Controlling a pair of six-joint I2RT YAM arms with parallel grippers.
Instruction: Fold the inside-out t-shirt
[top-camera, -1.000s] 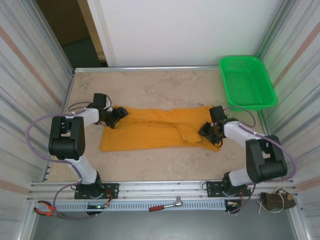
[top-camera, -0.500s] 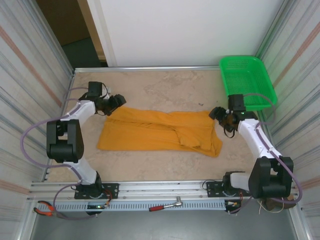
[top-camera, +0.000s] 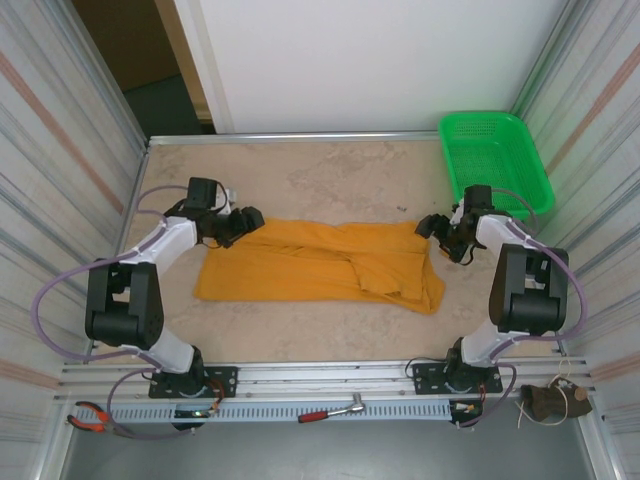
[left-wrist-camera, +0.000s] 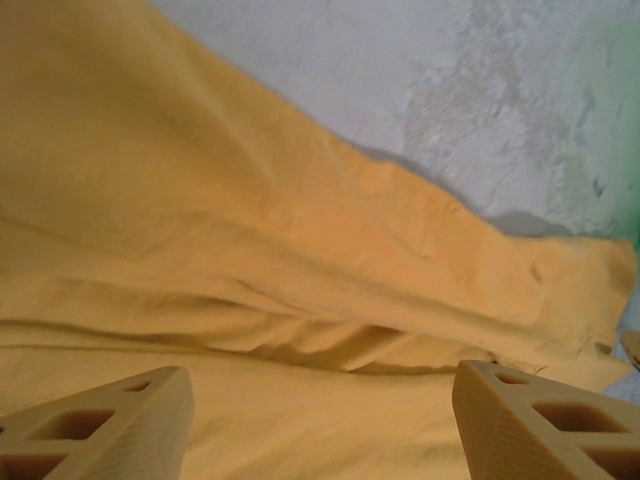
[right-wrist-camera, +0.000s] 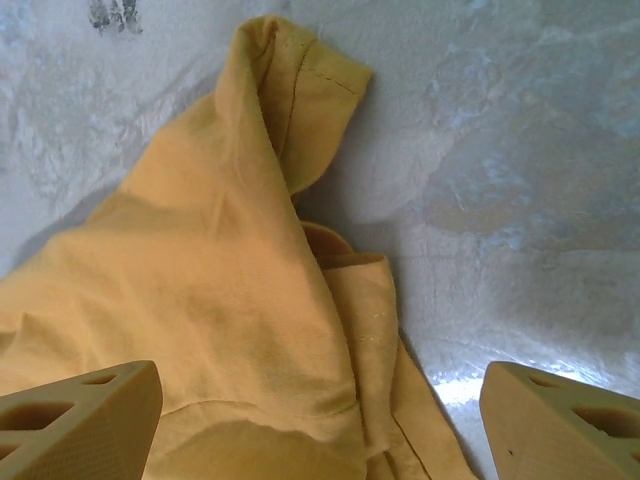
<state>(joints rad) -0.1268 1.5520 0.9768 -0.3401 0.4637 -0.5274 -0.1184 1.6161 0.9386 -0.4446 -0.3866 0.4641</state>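
Mustard-orange soft cotton t-shirt (top-camera: 320, 262) lies as a long left-to-right band, left gripper (top-camera: 243, 222) and right gripper (top-camera: 433, 227) spread empty at its far corners.

Green mesh basket (top-camera: 494, 165) in far right corner, mottled beige tabletop (top-camera: 330, 170), red-handled pliers (top-camera: 88, 419) and ratchet (top-camera: 335, 410) on near rail

The beige, mottled stone-look counter (top-camera: 330, 170) carries a mustard-orange cotton t-shirt (top-camera: 310, 262). It lies flat at the centre as a long band running from nine to three o'clock, rumpled at the three o'clock end. A green plastic mesh basket (top-camera: 495, 165) sits in the two o'clock corner. A small dark mark (top-camera: 403, 209), possibly a stain, lies between them.
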